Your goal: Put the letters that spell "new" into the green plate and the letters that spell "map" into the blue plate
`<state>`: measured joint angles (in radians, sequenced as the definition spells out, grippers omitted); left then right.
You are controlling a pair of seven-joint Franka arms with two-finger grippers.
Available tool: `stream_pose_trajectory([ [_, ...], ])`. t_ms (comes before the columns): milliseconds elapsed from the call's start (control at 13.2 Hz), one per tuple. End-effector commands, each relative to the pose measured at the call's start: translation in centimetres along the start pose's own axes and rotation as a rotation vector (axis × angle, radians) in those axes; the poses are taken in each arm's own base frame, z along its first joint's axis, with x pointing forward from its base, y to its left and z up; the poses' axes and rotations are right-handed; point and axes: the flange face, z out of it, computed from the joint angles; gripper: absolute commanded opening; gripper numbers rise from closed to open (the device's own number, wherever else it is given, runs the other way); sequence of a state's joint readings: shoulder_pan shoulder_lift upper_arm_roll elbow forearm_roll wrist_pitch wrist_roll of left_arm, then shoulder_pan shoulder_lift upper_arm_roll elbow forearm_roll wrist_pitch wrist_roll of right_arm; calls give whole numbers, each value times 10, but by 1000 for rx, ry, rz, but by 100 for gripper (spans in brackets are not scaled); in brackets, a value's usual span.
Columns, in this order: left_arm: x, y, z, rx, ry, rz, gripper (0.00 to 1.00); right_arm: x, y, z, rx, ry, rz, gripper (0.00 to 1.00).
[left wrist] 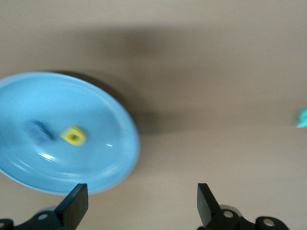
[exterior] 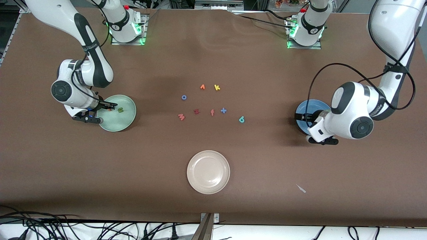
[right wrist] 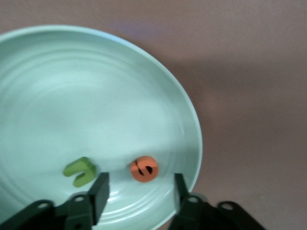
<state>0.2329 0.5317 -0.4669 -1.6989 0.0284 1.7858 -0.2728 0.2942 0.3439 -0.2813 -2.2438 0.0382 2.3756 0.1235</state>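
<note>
Green plate (right wrist: 57, 86), at my right arm's end of the surface: green "n" (right wrist: 80, 171) and orange "e" (right wrist: 144, 169) flat inside. Blue plate (left wrist: 96, 167): blue "m" (left wrist: 41, 130), yellow "a" (left wrist: 73, 136) inside. Pinkish "w" (exterior: 181, 116) and teal "p" (exterior: 242, 119) lie mid-surface.

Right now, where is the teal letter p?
In the front view the teal p lies on the bare table, not yet in the blue plate. It is at the left arm's end of the loose letters, beside the blue plus.

Relative to the cream plate (exterior: 208, 172), the loose letters (exterior: 206, 100) lie farther from the front camera, between the green plate (exterior: 128, 116) and blue plate (exterior: 305, 108).
</note>
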Motion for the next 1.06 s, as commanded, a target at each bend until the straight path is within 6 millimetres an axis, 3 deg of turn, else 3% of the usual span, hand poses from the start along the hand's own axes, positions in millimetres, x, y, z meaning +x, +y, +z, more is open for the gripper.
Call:
stream_pose_trajectory([
  [0,-15,62,6,-18,15,-123,99,1,-33,-30,25,-12,21,100],
  [152,-14,118,26,-40,88,-165,99,11,-76,-66,32,-19,62,100],
  [380,-5,171,68,-103,165,-248,95,6,-154,-103,64,11,230,100],
  [456,-5,188,87,-99,188,-263,95,3,-177,-104,75,15,280,99],
  [684,2,201,116,-68,240,-281,94,4,-238,-103,111,29,433,99],
  [836,2,211,133,-71,246,-268,93,-7,-286,-81,158,82,493,99],
  [988,2,222,147,-73,273,-277,92,-11,-308,-57,182,104,558,96],
])
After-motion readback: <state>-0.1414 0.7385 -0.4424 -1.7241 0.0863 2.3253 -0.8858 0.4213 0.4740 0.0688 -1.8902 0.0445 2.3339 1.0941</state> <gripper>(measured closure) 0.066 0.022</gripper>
